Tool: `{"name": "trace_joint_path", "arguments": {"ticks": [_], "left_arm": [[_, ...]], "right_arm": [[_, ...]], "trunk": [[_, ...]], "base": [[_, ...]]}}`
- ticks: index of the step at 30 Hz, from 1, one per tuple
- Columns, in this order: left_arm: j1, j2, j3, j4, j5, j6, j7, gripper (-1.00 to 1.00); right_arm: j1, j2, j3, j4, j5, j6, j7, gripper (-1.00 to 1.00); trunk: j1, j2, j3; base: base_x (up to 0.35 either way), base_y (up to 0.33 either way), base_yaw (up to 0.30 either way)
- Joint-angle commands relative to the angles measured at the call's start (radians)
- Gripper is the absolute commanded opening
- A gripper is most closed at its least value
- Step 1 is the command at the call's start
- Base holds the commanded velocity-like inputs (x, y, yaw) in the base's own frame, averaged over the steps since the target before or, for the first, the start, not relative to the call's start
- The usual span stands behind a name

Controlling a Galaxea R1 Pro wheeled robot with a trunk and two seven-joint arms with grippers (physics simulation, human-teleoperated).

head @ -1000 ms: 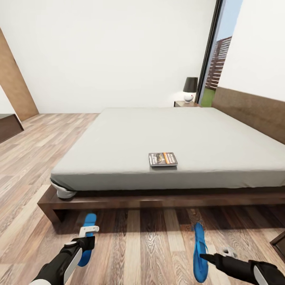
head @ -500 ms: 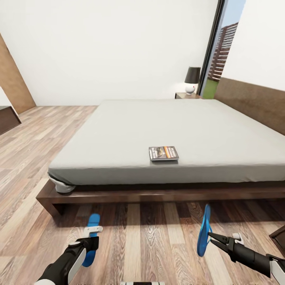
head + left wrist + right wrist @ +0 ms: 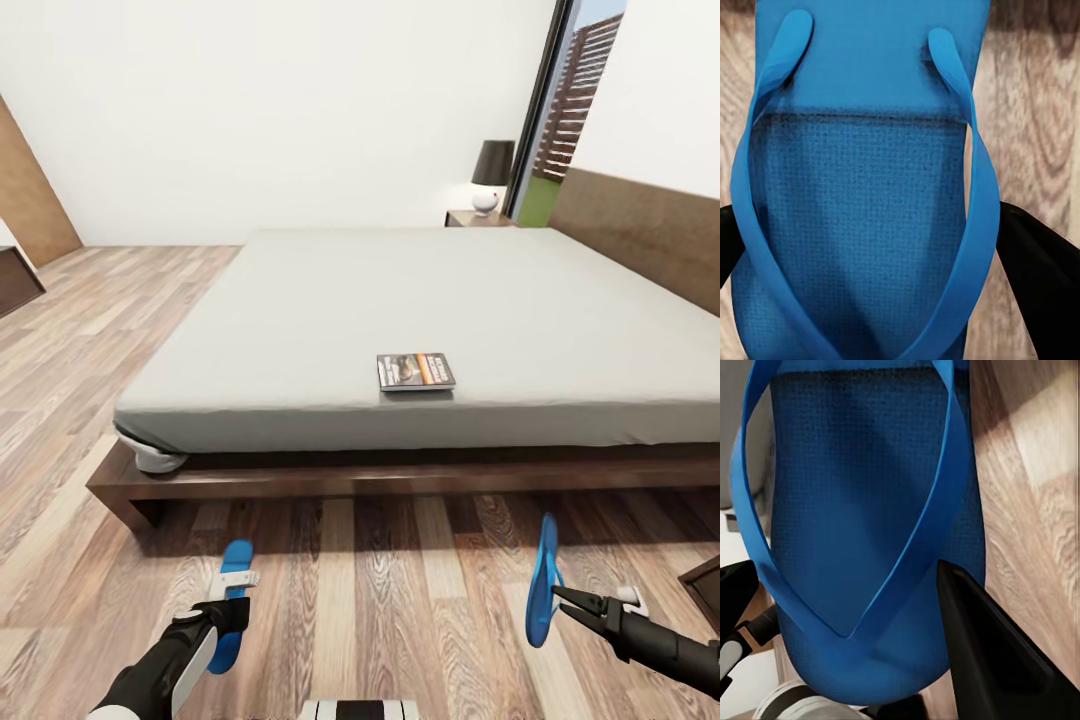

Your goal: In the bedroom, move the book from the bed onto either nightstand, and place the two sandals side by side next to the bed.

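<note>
Head view, book: the book (image 3: 416,371) lies flat on the bed (image 3: 300,330), near the front edge, at about 12 o'clock from the robot; this step is not yet done.
Head view, nightstand: a nightstand (image 3: 478,218) with a lamp (image 3: 491,175) stands at 1 o'clock, beyond the far corner of the bed.
Head view, left: the left hand (image 3: 232,583) is clamped on the left sandal (image 3: 229,604) at 7 o'clock, over the floor (image 3: 380,590).
Head view, right: the right hand (image 3: 562,597) grips the right sandal (image 3: 543,580) at 5 o'clock, turned on its edge.
Left wrist view: its sandal (image 3: 862,195) sits between the dark fingers (image 3: 1042,277), which close on its sides.
Right wrist view: its sandal (image 3: 862,532) is pinched between two dark fingers (image 3: 982,652).
Progress: both sandals are in the hands, well apart; placing them side by side remains, I judge, and after that the book.
</note>
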Motion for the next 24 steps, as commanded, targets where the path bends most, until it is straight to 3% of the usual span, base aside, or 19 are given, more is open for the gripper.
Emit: {"name": "trace_joint_path", "arguments": {"ticks": [1,24], "left_arm": [[0.000,0.002,-0.008,-0.002,0.010,0.005,0.007,-1.00],[0.000,0.000,-0.009,-0.004,0.010,0.005,0.008,-1.00]], "right_arm": [[0.000,0.000,-0.001,0.000,-0.004,0.007,-0.004,-1.00],[0.000,0.003,-0.001,0.000,0.002,-0.002,-0.009,-1.00]], "trunk": [[0.000,-0.001,-0.005],[0.011,-0.006,-0.094]], "base": [[0.000,0.000,0.000],[0.000,0.000,0.000]]}}
